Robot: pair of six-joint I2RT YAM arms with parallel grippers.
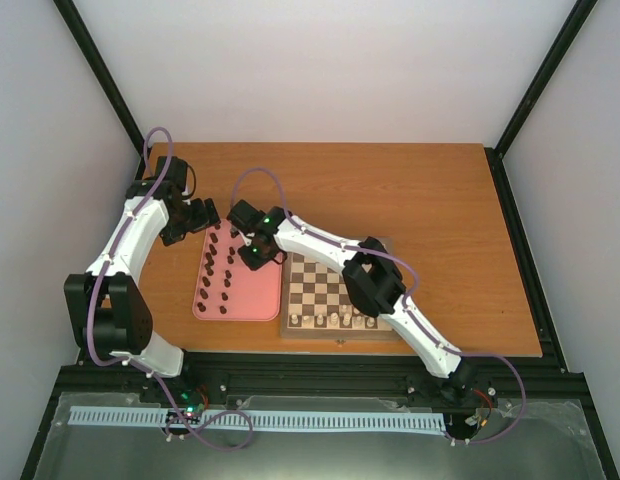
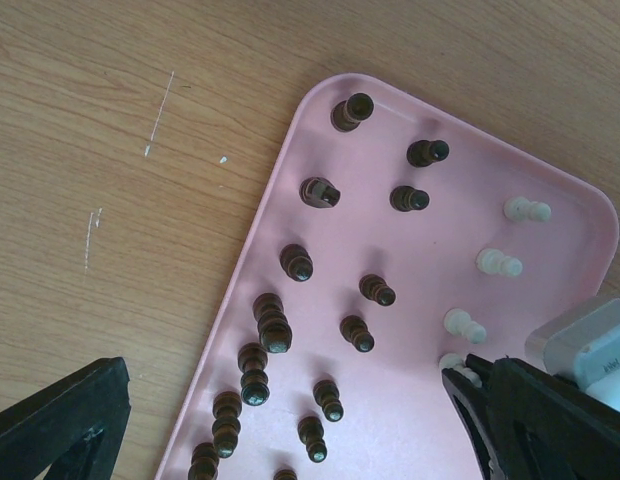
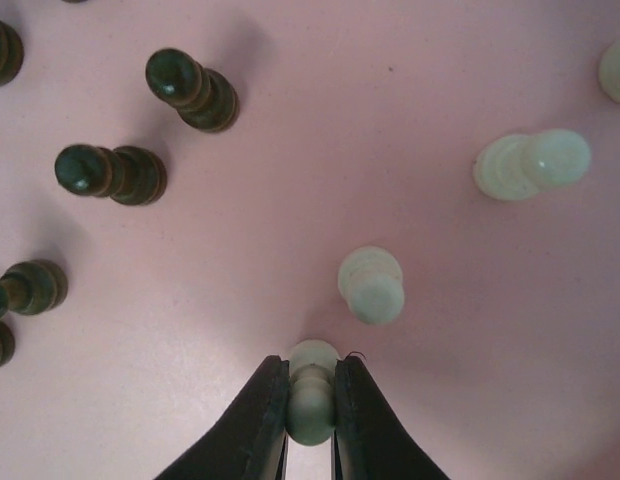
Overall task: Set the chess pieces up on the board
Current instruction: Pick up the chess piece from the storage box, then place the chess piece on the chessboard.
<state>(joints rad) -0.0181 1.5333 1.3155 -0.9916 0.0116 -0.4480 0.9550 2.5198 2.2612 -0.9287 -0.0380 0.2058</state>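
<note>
A pink tray (image 1: 252, 300) holds the loose chess pieces, with the board (image 1: 335, 285) to its right. My right gripper (image 3: 312, 375) is shut on a cream-white pawn (image 3: 312, 405) that stands on the tray floor. Two more cream pieces (image 3: 371, 284) (image 3: 533, 163) stand just beyond it, and dark pieces (image 3: 190, 88) stand to the left. My left gripper (image 2: 290, 410) hangs open over the tray's dark pieces (image 2: 273, 325), touching none. In the top view the right gripper (image 1: 252, 250) is over the tray's far right part and the left gripper (image 1: 195, 218) is at its far left corner.
A row of cream pieces (image 1: 335, 320) stands along the board's near edge. Bare wooden table (image 1: 430, 200) lies behind and to the right of the board. The two arms are close together above the tray.
</note>
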